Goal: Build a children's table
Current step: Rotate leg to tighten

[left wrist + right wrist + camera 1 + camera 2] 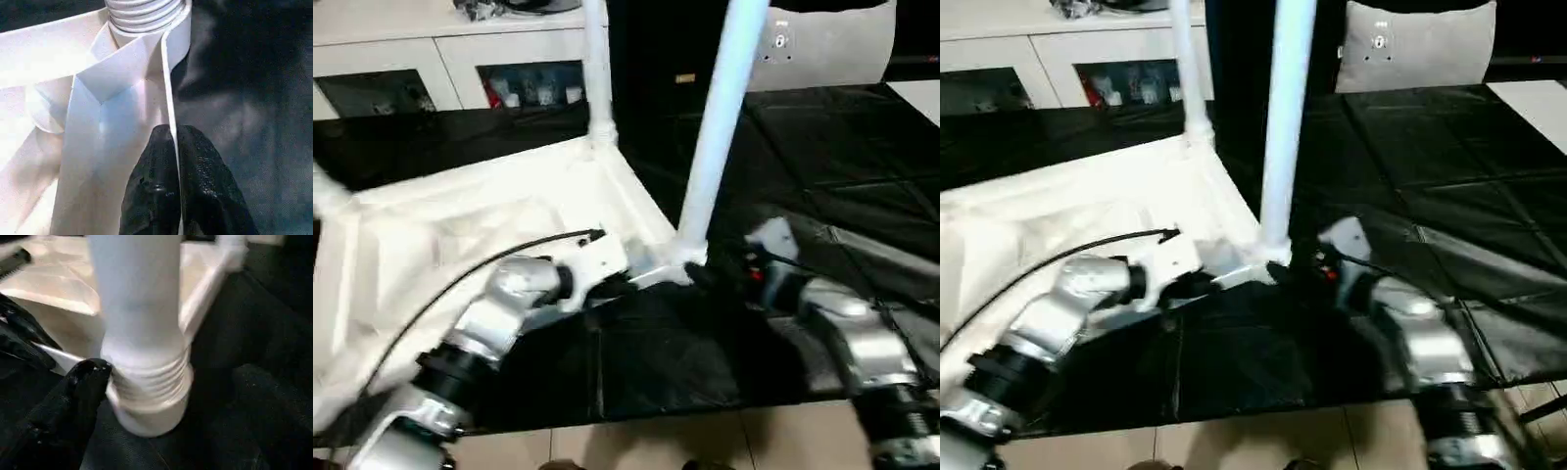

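Observation:
The children's table lies upside down on the black mat, its ribbed white underside [460, 235] facing up. One white leg [720, 127] stands upright in the near right corner socket, its threaded base [146, 382] showing. A second leg [597, 69] rises from the far corner. My left gripper [173, 134] is shut on the thin rim of the top [166, 73], just short of that near right corner. My right gripper [176, 387] is open, one black finger [80, 401] beside the leg's threaded base and the other apart on the opposite side.
A long white cabinet [460, 59] with glass-fronted openings runs along the back. A white cushion [832, 44] leans at the back right. The black mat [822, 157] spreads to the right, and pale floor tiles [656, 441] show at the near edge.

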Robot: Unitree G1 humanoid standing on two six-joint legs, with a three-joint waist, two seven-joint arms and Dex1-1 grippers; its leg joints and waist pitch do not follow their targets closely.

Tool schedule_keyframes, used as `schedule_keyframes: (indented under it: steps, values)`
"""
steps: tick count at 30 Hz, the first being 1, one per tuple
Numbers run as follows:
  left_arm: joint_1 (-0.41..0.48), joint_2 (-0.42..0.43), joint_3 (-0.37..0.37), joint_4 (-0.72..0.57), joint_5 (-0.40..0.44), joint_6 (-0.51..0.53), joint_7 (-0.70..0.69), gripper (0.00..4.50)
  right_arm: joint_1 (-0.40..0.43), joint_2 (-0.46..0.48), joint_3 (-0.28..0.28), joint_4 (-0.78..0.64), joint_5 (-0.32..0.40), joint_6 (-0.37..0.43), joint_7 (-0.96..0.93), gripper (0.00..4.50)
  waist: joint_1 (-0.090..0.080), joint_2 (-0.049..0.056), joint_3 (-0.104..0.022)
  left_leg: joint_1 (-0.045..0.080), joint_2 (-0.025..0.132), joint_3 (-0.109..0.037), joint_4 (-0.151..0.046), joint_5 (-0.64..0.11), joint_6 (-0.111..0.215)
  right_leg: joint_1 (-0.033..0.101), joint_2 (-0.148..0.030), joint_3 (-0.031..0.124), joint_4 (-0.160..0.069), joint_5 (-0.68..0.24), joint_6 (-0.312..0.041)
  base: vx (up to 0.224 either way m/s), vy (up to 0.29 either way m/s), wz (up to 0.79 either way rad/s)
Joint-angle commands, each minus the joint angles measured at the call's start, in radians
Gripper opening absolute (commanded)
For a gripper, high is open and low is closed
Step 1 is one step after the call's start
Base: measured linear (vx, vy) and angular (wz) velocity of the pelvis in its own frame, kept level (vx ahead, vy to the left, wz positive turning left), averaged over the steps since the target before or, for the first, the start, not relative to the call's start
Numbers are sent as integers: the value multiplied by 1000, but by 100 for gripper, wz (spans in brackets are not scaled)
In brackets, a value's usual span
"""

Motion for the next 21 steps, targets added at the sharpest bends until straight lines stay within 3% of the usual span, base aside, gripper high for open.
schedule_keyframes:
  steps: [1,5,7,10,13,14,21]
  values:
    - [0,28,-78,36,15,-63,-103,0,-5,-37,15,-43,27,-38,121,445,2,-4,-63,-7,47,-1,-64,-94,115,69,-64,54,-66,-176,-230,0,0,0]
    - [-12,39,-84,54,3,-114,-158,0,-18,-74,49,-20,10,-69,198,419,9,-3,-67,-6,49,0,-62,-82,106,69,-64,54,-59,-145,-238,0,0,0]
    - [-25,53,-98,65,0,-158,-209,0,-32,-97,80,0,11,-66,279,411,14,-12,-70,-8,47,0,-58,-64,116,71,-63,52,-56,-127,-243,0,0,0]
    - [-31,62,-106,65,-4,-175,-245,0,-42,-110,105,8,9,-57,329,377,22,-11,-74,-9,49,1,-52,-18,138,69,-65,53,-47,-80,-256,0,0,0]
    - [-45,69,-120,82,2,-209,-277,0,-61,-122,134,37,-8,-59,384,358,31,-21,-76,-9,49,2,-49,10,151,69,-65,52,-41,-68,-260,0,0,0]
    - [-47,69,-122,86,3,-218,-282,0,-66,-121,138,45,-12,-64,392,347,32,-19,-75,-10,48,2,-48,9,152,68,-65,51,-41,-76,-261,0,0,0]
    - [-51,59,-119,99,-5,-228,-300,0,-86,-118,153,70,8,-40,448,282,42,-20,-74,-9,50,2,-50,-29,119,68,-67,53,-46,-146,-237,0,0,0]
